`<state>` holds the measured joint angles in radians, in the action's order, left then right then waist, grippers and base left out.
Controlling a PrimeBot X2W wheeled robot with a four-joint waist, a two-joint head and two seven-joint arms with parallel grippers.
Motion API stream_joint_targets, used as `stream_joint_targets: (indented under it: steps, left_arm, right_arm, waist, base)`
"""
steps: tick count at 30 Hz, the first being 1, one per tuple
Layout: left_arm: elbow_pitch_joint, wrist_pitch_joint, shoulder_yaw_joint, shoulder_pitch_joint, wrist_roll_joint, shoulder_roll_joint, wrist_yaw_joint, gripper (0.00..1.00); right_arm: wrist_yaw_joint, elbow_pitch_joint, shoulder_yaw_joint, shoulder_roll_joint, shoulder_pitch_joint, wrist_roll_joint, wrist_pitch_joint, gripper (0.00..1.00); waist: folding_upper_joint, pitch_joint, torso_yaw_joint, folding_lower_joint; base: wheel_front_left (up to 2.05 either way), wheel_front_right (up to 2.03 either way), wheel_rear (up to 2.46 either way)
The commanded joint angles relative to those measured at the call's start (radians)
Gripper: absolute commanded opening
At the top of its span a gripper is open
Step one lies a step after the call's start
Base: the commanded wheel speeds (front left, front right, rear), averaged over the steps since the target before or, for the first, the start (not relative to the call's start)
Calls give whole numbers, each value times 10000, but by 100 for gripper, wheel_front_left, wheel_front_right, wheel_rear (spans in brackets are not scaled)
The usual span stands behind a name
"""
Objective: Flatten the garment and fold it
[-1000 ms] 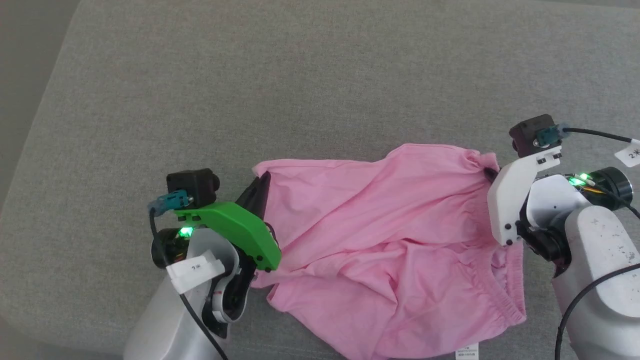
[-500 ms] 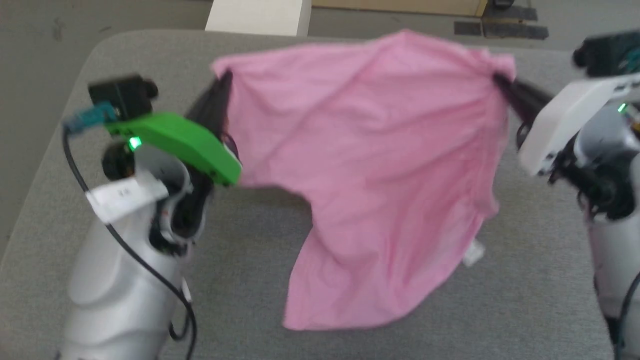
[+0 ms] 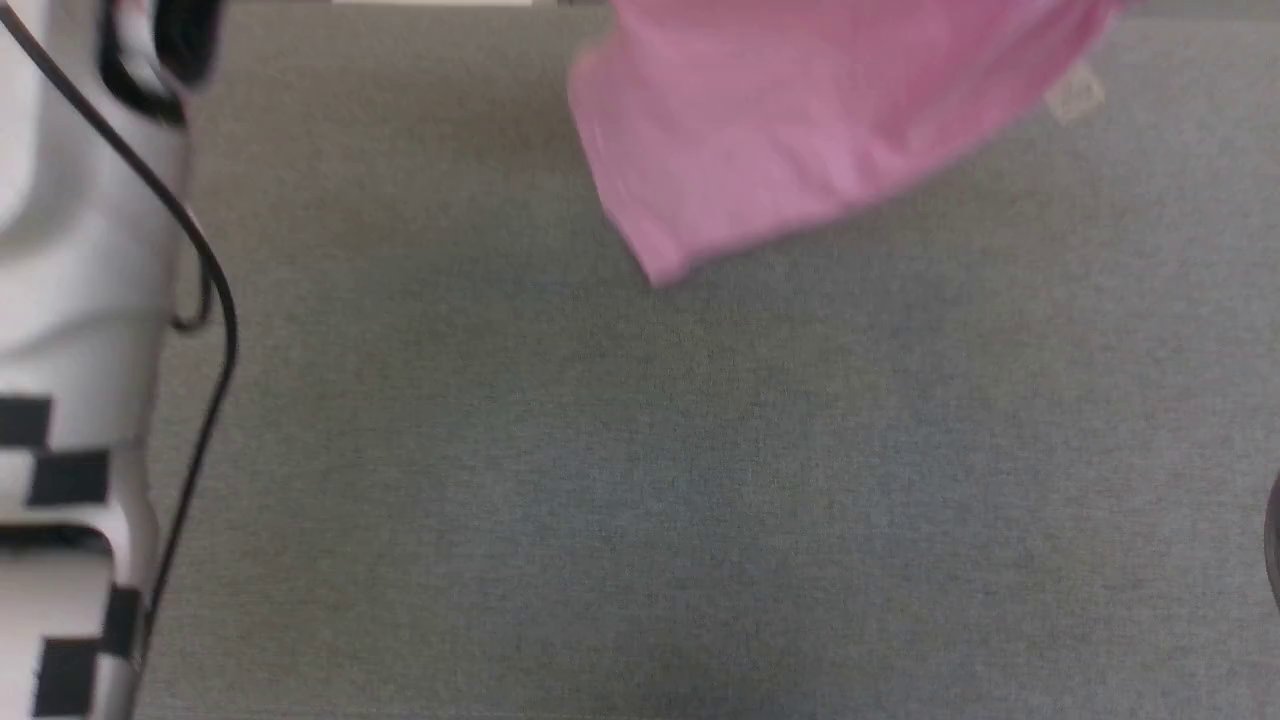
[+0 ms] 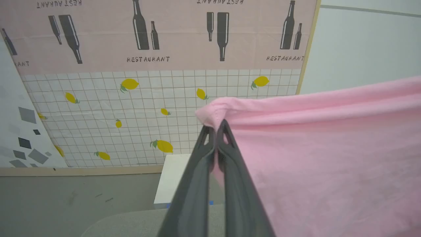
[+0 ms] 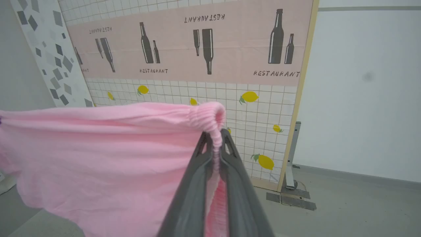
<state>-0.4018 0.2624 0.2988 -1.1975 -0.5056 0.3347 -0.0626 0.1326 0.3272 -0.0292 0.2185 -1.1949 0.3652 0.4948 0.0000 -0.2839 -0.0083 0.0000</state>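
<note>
**Operator:** Which step are you on?

**Robot:** Flattening, as I judge it. I hold the garment (image 5: 98, 164) up in the air, stretched between my two arms. My right end effector (image 5: 215, 136) is pressed together on the gathered elastic waistband. My left end effector (image 4: 215, 126) pinches a plain corner of the cloth at the other end. The fabric hangs as a sheet from that top edge. In the head view its lower end floats blurred above the grey tabletop (image 3: 700, 480), not touching it as far as I can tell.

**Operator:** And the next move?

**Robot:** Folding hasn't begun. I'd say the next move calls for lowering both arms together so the free bottom edge meets the tabletop first. Then I draw the cloth out so it lies flat without creases. It looks thin and limp, so if my arms close in, the middle will likely sag and bunch.

**Operator:** Anything readable?

**Robot:** The small white label (image 3: 1075, 98) near the garment's edge is too blurred to read. On the wall banner (image 5: 197, 49) behind, beneath dark bottle silhouettes, the word "RESTAURANT" repeats, and an upper row of it appears inverted. Below is a gridded panel with yellow lemons (image 5: 250, 96).
</note>
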Motion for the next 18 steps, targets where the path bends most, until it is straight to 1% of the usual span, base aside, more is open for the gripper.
stream_joint_targets:
  steps: [1, 3, 5, 7, 9, 14, 18]
  left_arm:
    - [-221, -177, -52, -520, 258, 191, -167, 0]
    - [-550, -532, -36, -1318, 593, 232, -307, 0]
    - [-828, -1191, -111, -2039, 842, 211, -446, 0]
    - [-1098, -1789, -274, -2479, 898, 137, -593, 0]
    - [-1364, -2297, -320, -2785, 976, 91, -628, 0]
    - [-1927, -3366, -438, -3052, 804, -175, -409, 0]
    - [-2372, -4032, -447, -2854, 562, -380, -14, 0]
  right_arm:
    - [-19, 289, -115, -77, -507, -279, -389, 0]
    - [-19, 793, -215, -249, -1298, -766, -1058, 0]
    - [-19, 1319, -415, -504, -2019, -1273, -1837, 0]
    - [-19, 1753, -624, -754, -2530, -1614, -2447, 0]
    - [-19, 2085, -795, -925, -2941, -1852, -2979, 0]
    - [-19, 2769, -982, -1079, -3448, -1918, -3805, 0]
    - [-19, 3176, -638, -913, -3129, -1546, -4258, 0]
  waist:
    - [0, -1284, -308, 0]
    - [0, -1737, -415, 0]
    - [0, -2121, -513, 0]
    - [0, -2379, -576, 0]
    - [0, -2609, -592, 0]
    - [0, -3064, -467, 0]
    - [0, -3088, -323, 0]
  base:
    - [0, 0, 0]
    - [0, 0, 0]
    - [0, 0, 0]
    - [0, 0, 0]
    - [0, 0, 0]
    - [0, 0, 0]
    - [0, 0, 0]
